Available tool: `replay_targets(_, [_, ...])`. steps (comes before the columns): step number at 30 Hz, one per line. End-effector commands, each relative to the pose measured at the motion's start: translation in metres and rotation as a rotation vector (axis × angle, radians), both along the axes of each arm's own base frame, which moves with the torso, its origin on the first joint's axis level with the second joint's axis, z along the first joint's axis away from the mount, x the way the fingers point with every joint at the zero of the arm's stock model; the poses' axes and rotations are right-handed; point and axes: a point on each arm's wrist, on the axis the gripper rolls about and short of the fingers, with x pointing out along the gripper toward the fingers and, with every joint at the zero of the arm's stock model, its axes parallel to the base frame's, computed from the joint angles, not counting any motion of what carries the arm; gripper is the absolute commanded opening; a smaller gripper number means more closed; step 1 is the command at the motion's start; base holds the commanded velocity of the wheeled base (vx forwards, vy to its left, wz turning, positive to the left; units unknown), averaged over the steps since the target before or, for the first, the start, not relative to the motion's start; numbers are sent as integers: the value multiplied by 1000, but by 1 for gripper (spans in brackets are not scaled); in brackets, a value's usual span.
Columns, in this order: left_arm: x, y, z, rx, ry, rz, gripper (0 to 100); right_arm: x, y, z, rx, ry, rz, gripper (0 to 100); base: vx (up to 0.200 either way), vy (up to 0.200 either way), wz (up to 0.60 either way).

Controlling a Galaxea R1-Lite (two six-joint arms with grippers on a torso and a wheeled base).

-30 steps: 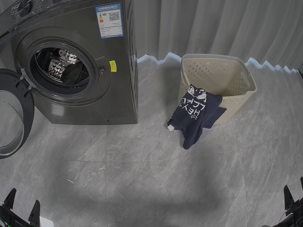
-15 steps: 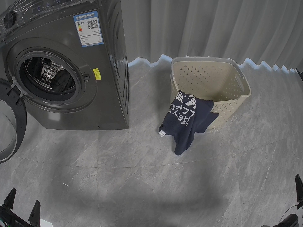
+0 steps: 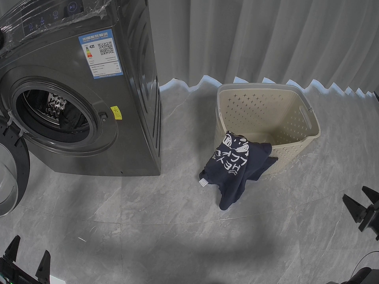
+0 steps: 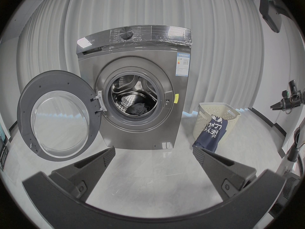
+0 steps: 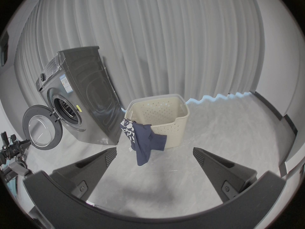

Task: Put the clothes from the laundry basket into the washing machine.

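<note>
1 navy shirt point(image 3: 237, 160) over the laundry basket point(image 3: 268, 86) rim, left end effector point(image 3: 30, 246) and right end effector point(image 3: 354, 193) both wide, empty.

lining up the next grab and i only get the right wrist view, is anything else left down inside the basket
observer: No other clothes. The head view looks down into the laundry basket, and only the navy shirt hangs over its near rim.
operator: anything in the drum yet
observer: Yes, a dark garment lies in the drum of the washing machine.
operator: is the left gripper free
observer: The left gripper is open and holds nothing.
</note>
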Motion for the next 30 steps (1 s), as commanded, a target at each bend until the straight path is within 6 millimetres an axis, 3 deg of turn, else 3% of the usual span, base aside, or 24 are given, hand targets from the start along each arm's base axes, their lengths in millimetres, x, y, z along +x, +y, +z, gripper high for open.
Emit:
replay_targets(1, [1, 0, -5, -1, 13, 5, 100, 77, 28, -32, 32, 284, 93, 100, 0, -200, 0])
replay_targets(10, [1, 0, -5, 5, 12, 8, 100, 88, 43, -38, 30, 312, 161, 100, 0, -200, 0])
replay_targets(17, [1, 0, -5, 5, 12, 6, 100, 101, 65, -45, 49, 337, 235, 100, 0, 0, 0])
replay_targets(22, [1, 0, -5, 4, 12, 3, 100, 121, 83, -57, 35, 355, 248, 100, 0, 0, 0])
replay_targets(30, [1, 0, -5, 4, 12, 6, 100, 142, 102, -70, 39, 319, 232, 100, 200, 0, 0])
